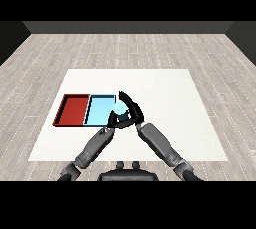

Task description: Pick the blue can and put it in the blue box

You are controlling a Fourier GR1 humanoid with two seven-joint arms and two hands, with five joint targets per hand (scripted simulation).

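The blue can (pixel 120 110) has a pale blue top and a darker body, and it is upright at the right edge of the light blue tray (pixel 98 109). My right hand (pixel 132 111) is curled round the can from the right, with its fingers arching over the far side. My left hand (pixel 110 121) lies close against the can's left side, at the tray's near right corner, and is seen edge-on beyond its forearm. Whether the can rests on the tray or hangs just above it cannot be told.
The red tray (pixel 73 109) lies directly left of the light blue tray and touches it. Both sit on the left half of the white table (pixel 170 103). Both forearms meet in a V near the table's front middle.
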